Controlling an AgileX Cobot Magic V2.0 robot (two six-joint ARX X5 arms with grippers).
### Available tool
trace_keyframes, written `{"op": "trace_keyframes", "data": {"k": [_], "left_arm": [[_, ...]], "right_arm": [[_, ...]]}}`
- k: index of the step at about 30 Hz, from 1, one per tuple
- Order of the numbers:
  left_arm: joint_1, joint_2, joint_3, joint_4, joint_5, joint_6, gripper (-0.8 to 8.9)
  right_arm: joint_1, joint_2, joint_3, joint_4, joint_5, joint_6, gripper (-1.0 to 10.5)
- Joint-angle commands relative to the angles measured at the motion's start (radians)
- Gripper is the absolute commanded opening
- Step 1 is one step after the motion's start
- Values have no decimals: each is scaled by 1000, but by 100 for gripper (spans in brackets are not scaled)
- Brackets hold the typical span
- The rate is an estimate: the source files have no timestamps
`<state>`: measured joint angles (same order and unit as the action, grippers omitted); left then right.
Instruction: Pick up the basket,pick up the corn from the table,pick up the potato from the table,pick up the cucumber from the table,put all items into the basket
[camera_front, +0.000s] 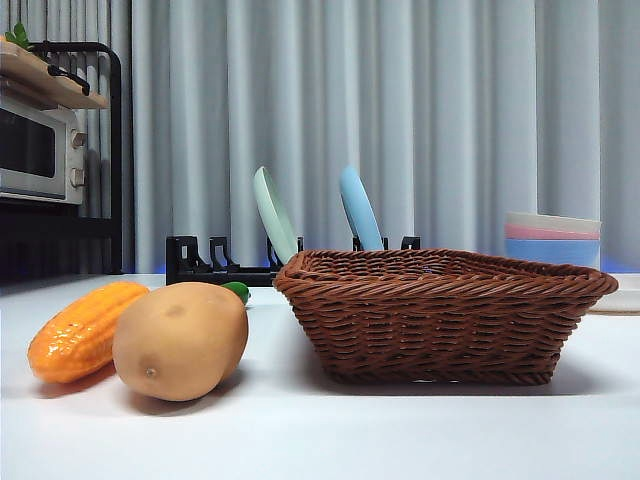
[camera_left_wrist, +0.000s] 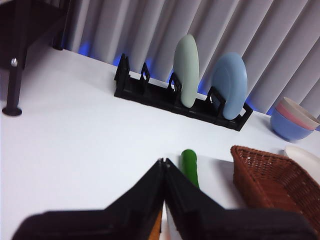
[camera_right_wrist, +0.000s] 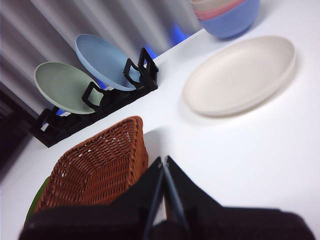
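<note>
Nearest you in the front view, the potato (camera_front: 180, 340) lies on the table (camera_front: 320, 430), touching the corn (camera_front: 85, 330) just behind it to the left. A green tip of the cucumber (camera_front: 237, 291) peeks over the potato's top, mostly hidden. To the right the basket (camera_front: 440, 315) sits upright and empty. Farther back you've got a black dish rack (camera_front: 215, 265) holding a pale green plate (camera_front: 275, 213) and a blue plate (camera_front: 360, 208), stacked bowls (camera_front: 552, 238) far right, and a microwave (camera_front: 38, 150) on a shelf far left.

Your left gripper (camera_left_wrist: 164, 162) has its jaws pressed together, holding nothing, up above the table with the cucumber (camera_left_wrist: 190, 167) just beyond its tips. Your right gripper (camera_right_wrist: 163, 161) is likewise closed and empty, beside the basket's (camera_right_wrist: 100, 167) rim.

Only the right wrist view shows the whole cream plate (camera_right_wrist: 240, 75) lying flat beyond the basket; only the left wrist view shows the cucumber's length.
</note>
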<state>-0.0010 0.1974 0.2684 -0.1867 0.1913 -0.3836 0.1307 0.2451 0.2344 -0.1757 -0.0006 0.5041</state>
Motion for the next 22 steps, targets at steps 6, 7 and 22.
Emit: {"op": "trace_keyframes", "data": {"k": [6, 7, 22], "left_arm": [[2, 297, 270, -72, 55, 133, -6], [2, 335, 307, -90, 76, 145, -6], [2, 726, 643, -344, 285, 264, 3]], "right_arm": [[1, 266, 240, 10, -2, -123, -16], [1, 301, 273, 9, -6, -141, -16], [0, 790, 672, -237, -357, -357, 23]]}}
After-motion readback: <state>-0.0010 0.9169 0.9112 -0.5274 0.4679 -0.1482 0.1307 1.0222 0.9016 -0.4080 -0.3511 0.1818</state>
